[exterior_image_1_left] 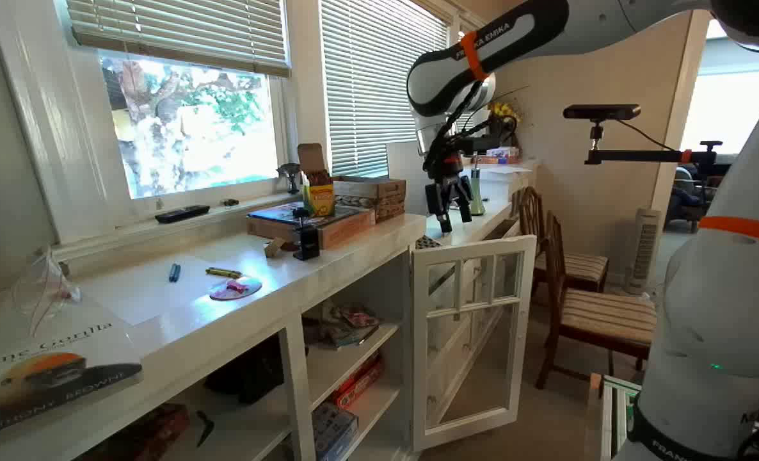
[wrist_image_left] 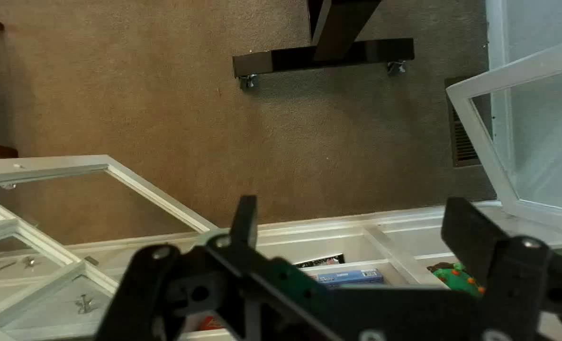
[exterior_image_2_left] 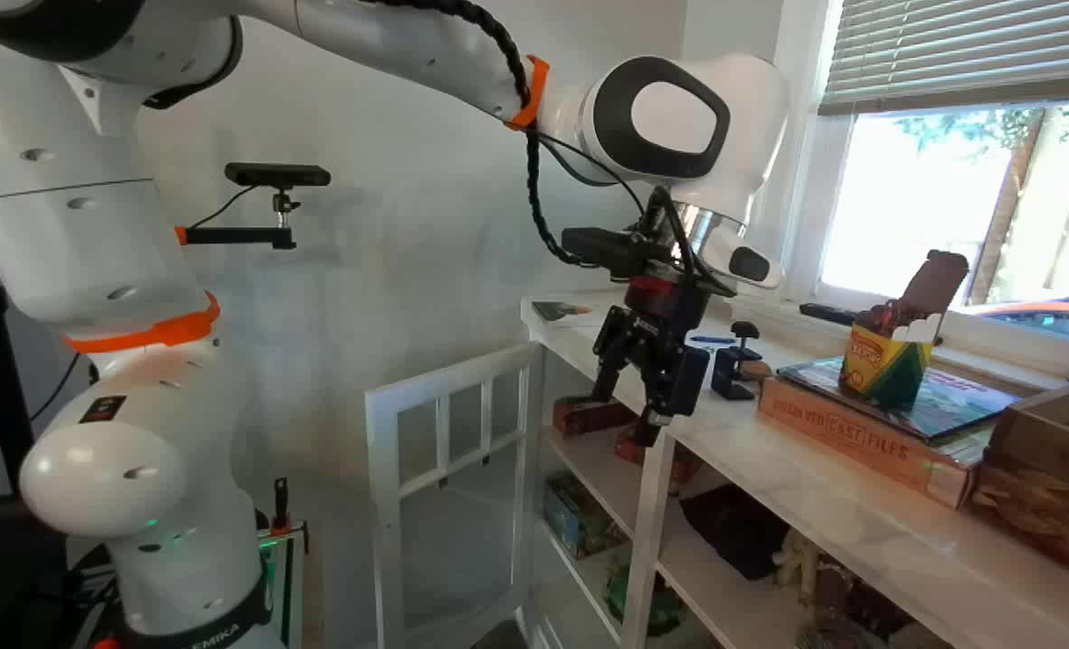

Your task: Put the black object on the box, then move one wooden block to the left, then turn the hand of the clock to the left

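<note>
A home is shown. Near the gripper [exterior_image_1_left: 456, 219], a white built-in cabinet [exterior_image_1_left: 347, 264] with an open glass door [exterior_image_1_left: 472, 308] is seen; on its shelves, lower than the gripper, what look like game boxes [exterior_image_1_left: 360, 382] are stored. A picture book [exterior_image_1_left: 53, 378] is laid well apart from it. Behind the gripper, a window is covered by blinds [exterior_image_1_left: 373, 96]. Beyond it, striped-seat chairs [exterior_image_1_left: 610, 317] and yellow flowers [exterior_image_1_left: 503, 110] are placed; beneath, the floor is covered with carpet [wrist_image_left: 271, 142].

The pincer [wrist_image_left: 354, 220] gapes above white cabinet [wrist_image_left: 388, 250] and carpet [wrist_image_left: 167, 109].
</note>
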{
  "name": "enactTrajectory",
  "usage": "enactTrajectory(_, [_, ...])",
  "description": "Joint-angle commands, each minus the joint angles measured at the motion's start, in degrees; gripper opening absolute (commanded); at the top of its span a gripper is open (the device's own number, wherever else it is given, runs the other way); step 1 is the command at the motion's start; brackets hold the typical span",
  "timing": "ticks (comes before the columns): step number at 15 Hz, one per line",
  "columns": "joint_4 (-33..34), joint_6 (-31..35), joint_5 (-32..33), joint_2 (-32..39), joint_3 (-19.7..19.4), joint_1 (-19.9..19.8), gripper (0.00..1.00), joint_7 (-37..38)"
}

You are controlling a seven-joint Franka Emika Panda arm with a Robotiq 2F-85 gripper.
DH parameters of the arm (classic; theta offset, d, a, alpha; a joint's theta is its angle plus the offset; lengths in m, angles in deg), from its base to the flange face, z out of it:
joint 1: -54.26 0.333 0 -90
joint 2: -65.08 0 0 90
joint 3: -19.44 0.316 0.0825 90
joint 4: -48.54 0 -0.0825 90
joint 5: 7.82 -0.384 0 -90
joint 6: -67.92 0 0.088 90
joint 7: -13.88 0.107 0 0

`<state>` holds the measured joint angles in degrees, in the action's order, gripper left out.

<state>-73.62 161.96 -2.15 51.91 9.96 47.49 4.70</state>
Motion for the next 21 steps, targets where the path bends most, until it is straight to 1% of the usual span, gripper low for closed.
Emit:
enactTrajectory(1, [0.1,-0.1,0.0,0.0,0.2,-0.2,1.0,0.0])
enactTrajectory(7, [0.1,-0.1,0.0,0.0,0.2,-0.2,1.0,0.0])
enactTrajectory(8, [1.1,-0.3,0.3,1.6,0.5,-0.5,1.0,3.7])
enactTrajectory(9, [1.1,0.8,0.7,1.9,0.7,-0.5,1.0,4.9])
enactTrajectory(11, [0.2,9.4,-0.1,1.5,1.5,0.4,1.0,5.5])
enactTrajectory(12, [-0.2,14.1,-1.3,1.5,1.7,1.0,1.0,3.6])
enactTrajectory(16, [-0.6,28.7,-7.2,2.8,2.8,3.2,1.0,-0.7])
enactTrajectory(17, [-1.1,32.7,-9.3,3.3,2.8,3.8,1.0,-2.0])
enactTrajectory(19, [-1.7,38.6,-14.6,4.0,2.7,5.1,1.0,-6.8])
enactTrajectory(21, [-1.7,41.8,-20.9,5.0,2.5,6.6,1.0,-13.0])
